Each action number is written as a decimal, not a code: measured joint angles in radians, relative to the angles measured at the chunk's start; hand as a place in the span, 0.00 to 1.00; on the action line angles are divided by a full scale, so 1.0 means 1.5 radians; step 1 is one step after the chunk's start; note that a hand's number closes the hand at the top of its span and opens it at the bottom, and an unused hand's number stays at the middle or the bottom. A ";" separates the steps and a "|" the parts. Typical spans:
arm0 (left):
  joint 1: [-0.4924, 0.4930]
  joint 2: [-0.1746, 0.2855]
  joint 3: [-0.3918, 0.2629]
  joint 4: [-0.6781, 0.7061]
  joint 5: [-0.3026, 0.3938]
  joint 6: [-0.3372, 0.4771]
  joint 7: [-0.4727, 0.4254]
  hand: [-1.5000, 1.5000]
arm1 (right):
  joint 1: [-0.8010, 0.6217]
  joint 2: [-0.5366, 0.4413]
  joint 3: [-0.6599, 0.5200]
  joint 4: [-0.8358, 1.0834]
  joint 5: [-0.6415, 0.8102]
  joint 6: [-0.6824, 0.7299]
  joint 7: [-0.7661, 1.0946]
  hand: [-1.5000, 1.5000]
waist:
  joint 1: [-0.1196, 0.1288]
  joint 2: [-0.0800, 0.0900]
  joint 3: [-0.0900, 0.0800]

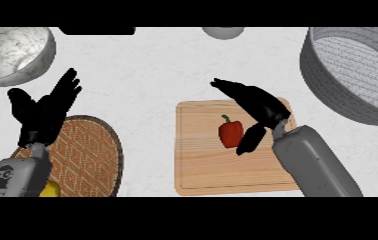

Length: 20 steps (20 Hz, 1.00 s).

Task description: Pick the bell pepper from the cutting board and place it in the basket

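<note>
A red bell pepper [230, 133] with a green stem lies on the wooden cutting board [199, 169] at centre right. My right hand [257, 107] hovers over the board's upper right part, fingers stretched up-left and thumb hanging down just right of the pepper; it is open and holds nothing. The woven brown placemat [88, 154] sits at the lower left. My left hand [44, 111] stands open over the placemat's left edge, fingers up.
A marbled white bowl [22, 51] sits at the top left and a large grey basket [347, 74] at the top right. A small grey object [223, 32] and a black object [96, 30] lie at the far edge. Something yellow [49, 190] peeks out beside my left forearm.
</note>
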 measured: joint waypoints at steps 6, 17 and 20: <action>-0.007 -0.011 0.021 0.015 -0.018 -0.013 -0.006 0.50 | 0.002 0.004 -0.017 0.035 0.049 0.021 -0.042 0.00 | -0.002 0.000 0.000; 0.000 -0.031 0.047 0.006 -0.035 -0.038 -0.002 0.50 | 0.038 0.016 -0.063 0.011 0.065 0.074 -0.104 0.00 | -0.003 -0.001 0.000; -0.002 -0.036 0.049 -0.013 -0.041 -0.036 0.021 0.50 | 0.037 0.023 -0.067 0.023 0.077 0.080 -0.124 0.00 | -0.003 -0.001 0.000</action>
